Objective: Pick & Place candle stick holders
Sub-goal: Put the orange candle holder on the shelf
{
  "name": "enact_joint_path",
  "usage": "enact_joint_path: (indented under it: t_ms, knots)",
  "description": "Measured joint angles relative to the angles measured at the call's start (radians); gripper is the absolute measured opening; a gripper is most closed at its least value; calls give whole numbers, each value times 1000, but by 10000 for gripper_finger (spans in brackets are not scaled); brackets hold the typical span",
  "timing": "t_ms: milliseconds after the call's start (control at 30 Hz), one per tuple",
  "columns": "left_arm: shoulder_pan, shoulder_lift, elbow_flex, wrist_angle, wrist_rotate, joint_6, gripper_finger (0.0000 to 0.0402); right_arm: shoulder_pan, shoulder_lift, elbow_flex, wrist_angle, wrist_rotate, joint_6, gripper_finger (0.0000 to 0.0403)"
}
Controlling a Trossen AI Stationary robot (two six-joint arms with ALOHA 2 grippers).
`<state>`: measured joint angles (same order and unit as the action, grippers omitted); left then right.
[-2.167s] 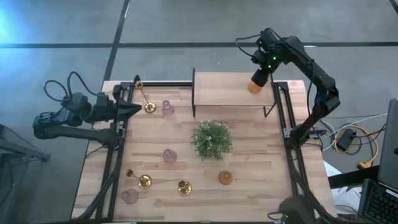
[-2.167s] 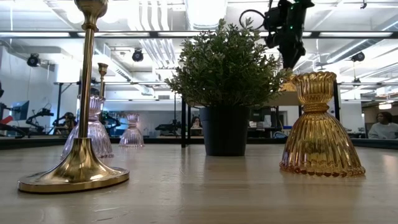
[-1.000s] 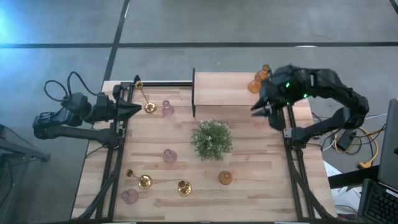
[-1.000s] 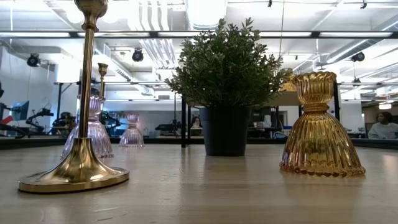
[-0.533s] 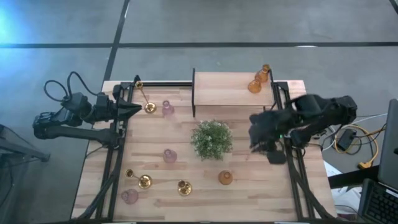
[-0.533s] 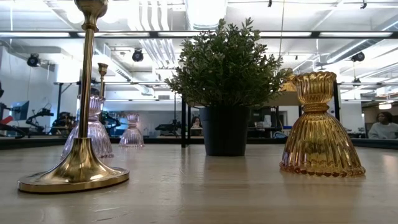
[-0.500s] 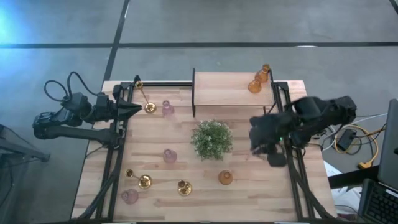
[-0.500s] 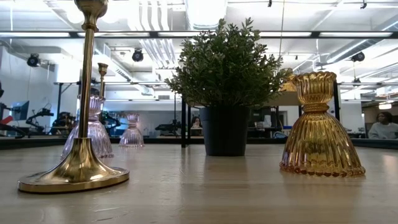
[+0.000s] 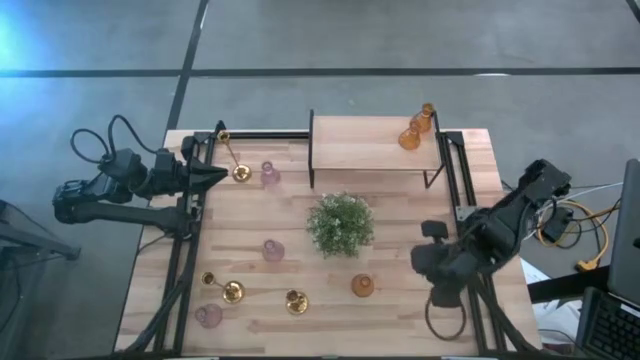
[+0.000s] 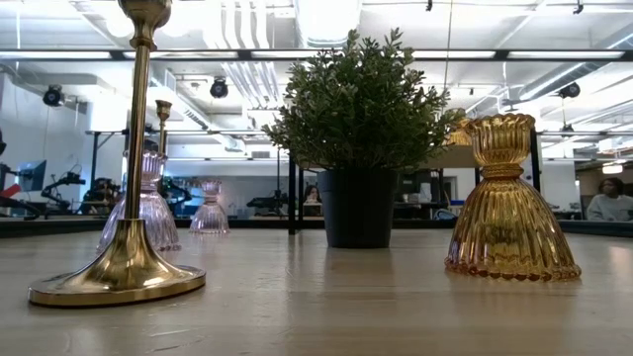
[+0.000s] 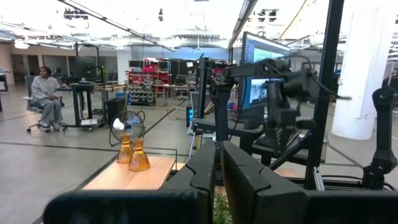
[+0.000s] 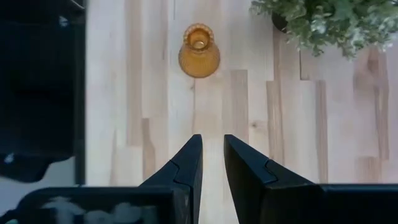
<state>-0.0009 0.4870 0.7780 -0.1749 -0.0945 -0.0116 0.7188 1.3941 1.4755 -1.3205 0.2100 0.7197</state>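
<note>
At the table's left edge your left gripper (image 9: 212, 177) is parked, fingers pressed together, holding nothing. Just past its tip stands a brass holder (image 9: 238, 171) with its thin stem leaning toward the back rail, and a pink glass holder (image 9: 269, 175) sits right beside it.

Front-left of the table (image 9: 400, 300): a pink holder (image 9: 208, 316) near the front edge, then two brass holders (image 9: 231, 291) and (image 9: 296, 300) in a loose row. Another pink one (image 9: 273, 250) stands mid-table, just left of the plant (image 9: 341, 223).

Behind the plant there's a raised wooden shelf (image 9: 360, 143). Two amber holders (image 9: 414, 128) stand on its right end, touching or nearly so; from the left wrist view they show as a pair (image 11: 132, 152) on the shelf top.

The third amber holder (image 9: 362, 286) stands upright on the table, front-right of the plant. In the low view it's the big ribbed one (image 10: 510, 218) at the right, with a brass holder (image 10: 124, 198) close at the left.

Your right gripper (image 12: 212, 163) hangs above the table's right side, pointing down. Fingers are narrow with a slim gap, nothing between them. The amber holder (image 12: 199, 52) is straight ahead of the tips, well apart, not touched.
</note>
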Motion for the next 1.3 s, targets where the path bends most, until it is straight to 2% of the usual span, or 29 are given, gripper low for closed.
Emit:
enact_joint_path:
  t_ms: [100,267,567,1000,1300]
  knots:
    - [0,0,0,0,0,0,30,39,0,-71,72,41,37,65]
    - [0,0,0,0,0,0,30,40,1,-177,259,28,18,84]
    - [0,0,0,0,0,0,30,15,5,-214,417,18,-122,120]
    - [0,0,0,0,0,0,30,-108,157,-158,437,-111,-425,137]
    - [0,0,0,0,0,0,30,-174,266,-134,442,-191,-556,137]
